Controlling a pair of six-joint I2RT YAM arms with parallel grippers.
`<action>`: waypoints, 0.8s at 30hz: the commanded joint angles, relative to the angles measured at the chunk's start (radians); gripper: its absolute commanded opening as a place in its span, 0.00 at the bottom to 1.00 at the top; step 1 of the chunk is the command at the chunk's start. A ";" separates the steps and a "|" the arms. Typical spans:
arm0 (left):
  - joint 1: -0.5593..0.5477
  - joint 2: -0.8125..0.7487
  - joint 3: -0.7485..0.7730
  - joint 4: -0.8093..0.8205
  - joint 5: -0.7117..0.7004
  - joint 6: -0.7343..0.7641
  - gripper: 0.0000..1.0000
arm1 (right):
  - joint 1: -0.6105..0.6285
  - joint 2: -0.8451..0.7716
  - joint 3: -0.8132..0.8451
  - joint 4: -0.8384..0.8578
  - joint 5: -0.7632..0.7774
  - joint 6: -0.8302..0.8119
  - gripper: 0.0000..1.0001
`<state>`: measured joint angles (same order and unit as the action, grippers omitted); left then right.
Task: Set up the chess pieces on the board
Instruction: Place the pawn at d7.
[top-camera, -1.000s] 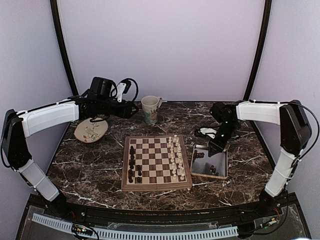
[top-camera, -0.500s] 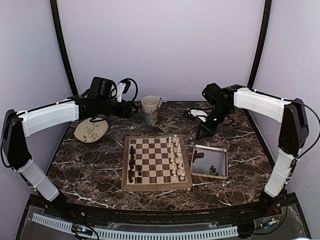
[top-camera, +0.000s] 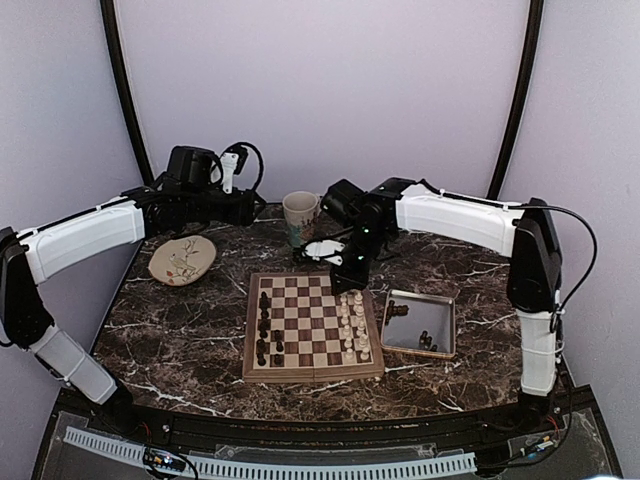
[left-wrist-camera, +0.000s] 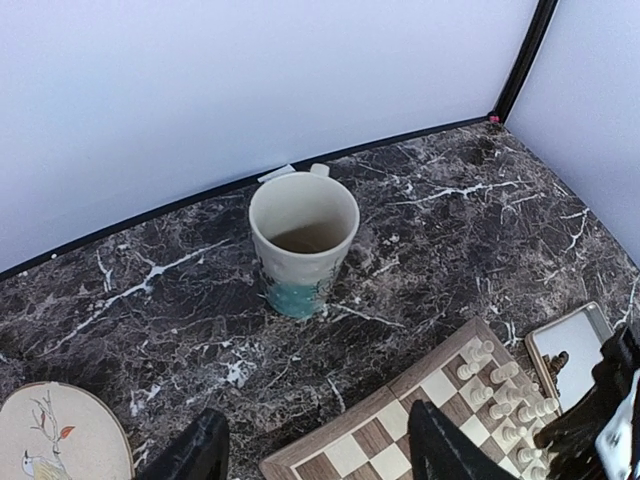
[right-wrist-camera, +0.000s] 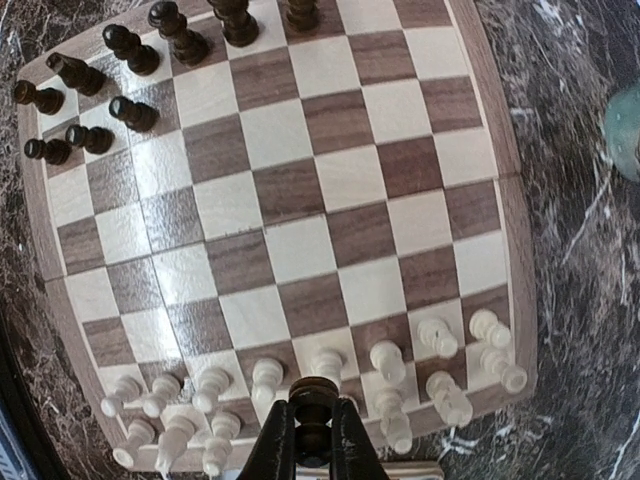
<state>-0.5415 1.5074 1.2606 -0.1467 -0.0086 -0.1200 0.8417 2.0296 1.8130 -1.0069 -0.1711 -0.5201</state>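
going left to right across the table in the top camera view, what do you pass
plate → dark chess pieces on the left side of the board → cream-white chessmen on its right side → metal tray. The mug is left out, since it stands behind the board's span.

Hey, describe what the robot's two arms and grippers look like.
The left arm and right arm have white shells over black joints, with thin black cables looping alongside. The left gripper and right gripper have plain black tapered fingers; no markings show.
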 joint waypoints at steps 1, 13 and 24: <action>0.000 -0.073 -0.016 0.021 -0.064 0.009 0.63 | 0.063 0.093 0.137 -0.031 0.046 -0.012 0.02; 0.011 -0.103 -0.022 0.030 -0.074 0.014 0.64 | 0.133 0.318 0.405 -0.068 -0.054 0.000 0.02; 0.011 -0.106 -0.028 0.034 -0.085 0.025 0.64 | 0.182 0.395 0.471 -0.060 -0.070 -0.006 0.02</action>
<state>-0.5365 1.4395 1.2530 -0.1356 -0.0772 -0.1093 1.0042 2.3962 2.2444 -1.0645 -0.2184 -0.5228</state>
